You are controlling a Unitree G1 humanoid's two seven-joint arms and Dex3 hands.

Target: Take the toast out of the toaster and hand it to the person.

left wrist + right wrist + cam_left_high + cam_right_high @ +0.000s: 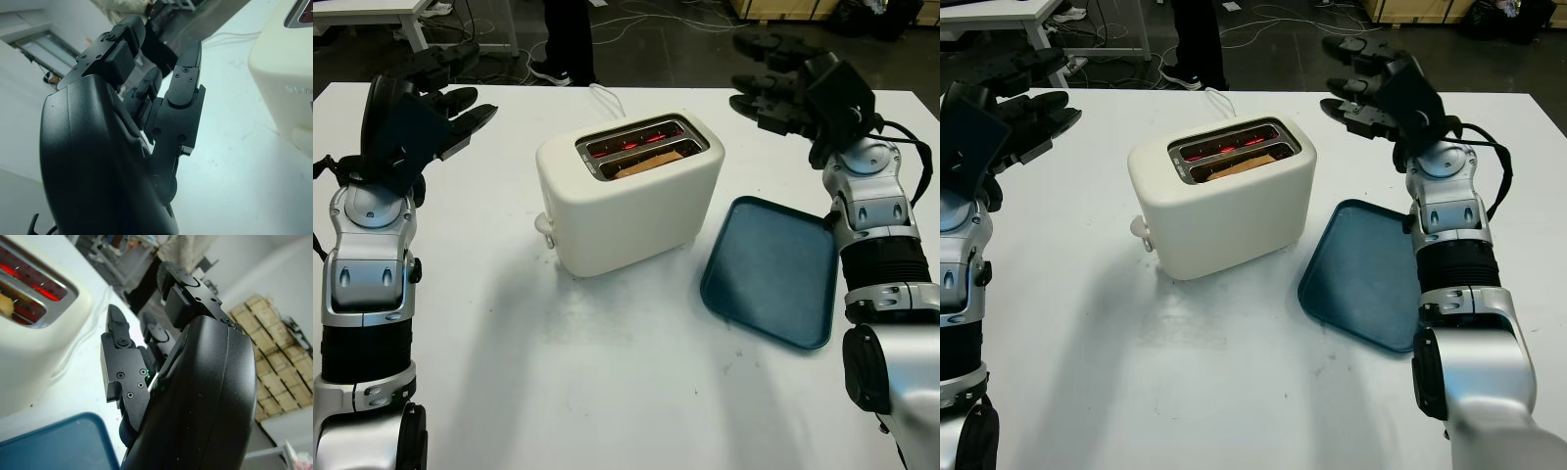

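Both hands are up in the air holding nothing. The left hand (431, 98) hovers over the desk's (607, 372) far left side with its fingers (470, 117) stretched out toward the toaster (631, 191). The right hand (793, 83) is open over the far right edge, above the far end of the blue tray (773, 269). The toast (646, 160) sits down in the toaster's nearer slot, between the two hands and well apart from both (the elements in the far slot glow red). There's raised lettering on the toaster's side (298, 90) in the left wrist view, but I can't read it. A person's legs (570, 39) stand beyond the desk.
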